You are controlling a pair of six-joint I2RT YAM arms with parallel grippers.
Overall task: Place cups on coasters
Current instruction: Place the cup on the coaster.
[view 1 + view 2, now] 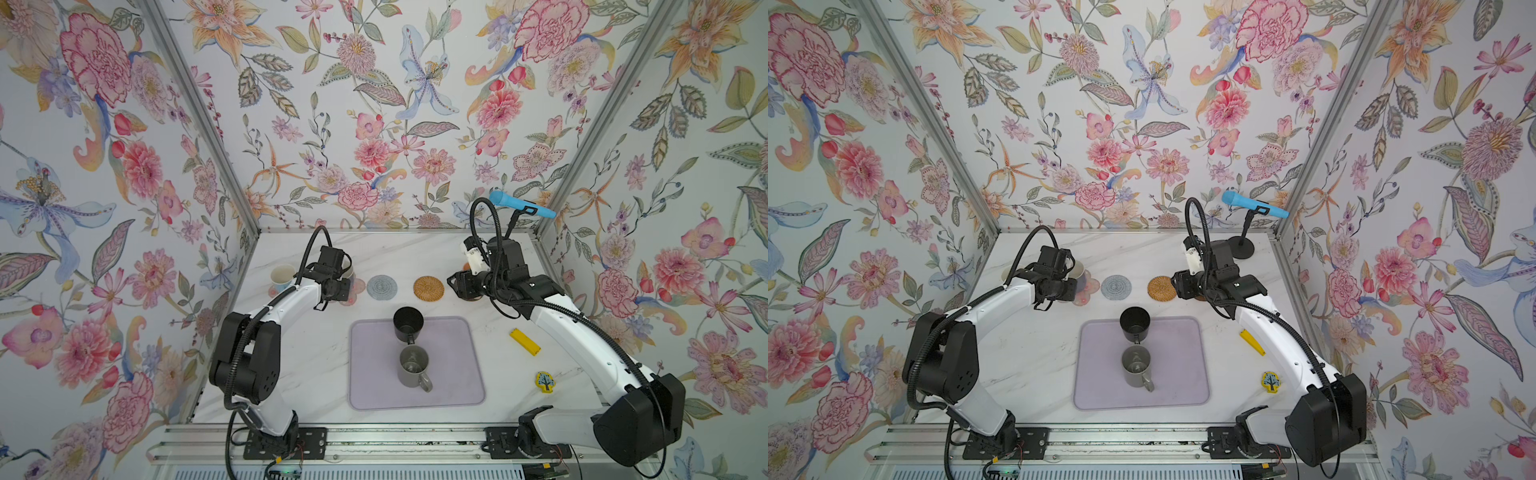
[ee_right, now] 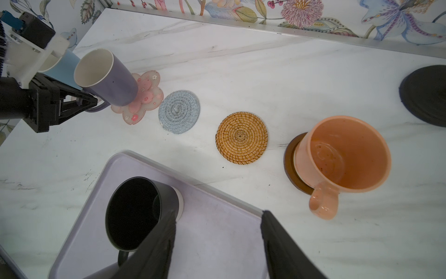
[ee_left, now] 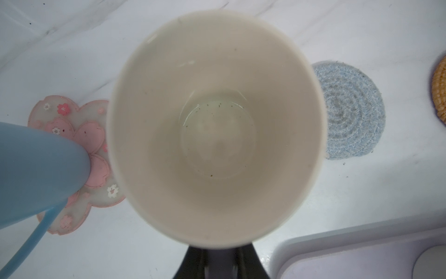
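Gripping purple-grey mug [image 2: 113, 82] by handle: left tool [image 2: 94, 101] clenched, mug just above pink flower coaster [image 2: 147, 96]. Jaws of right tool [image 2: 218, 216] apart, empty; peach mug [image 2: 347, 154] ahead

Purple-grey mug [image 2: 113, 82], cream inside; light blue mug [image 2: 68, 70]; translucent pink flower coaster [image 2: 147, 96] dotted with small blossoms; grey-blue ringed coaster [image 2: 179, 111]; tan woven coaster [image 2: 241, 137]; peach-orange mug [image 2: 347, 154]; dark brown coaster [image 2: 289, 161]; black mug [image 2: 135, 212]; grey mug [image 1: 409, 374]; lilac mat [image 2: 217, 232]; white table [image 2: 241, 72] with grey marble veins; floral wallpaper [image 1: 374, 124]
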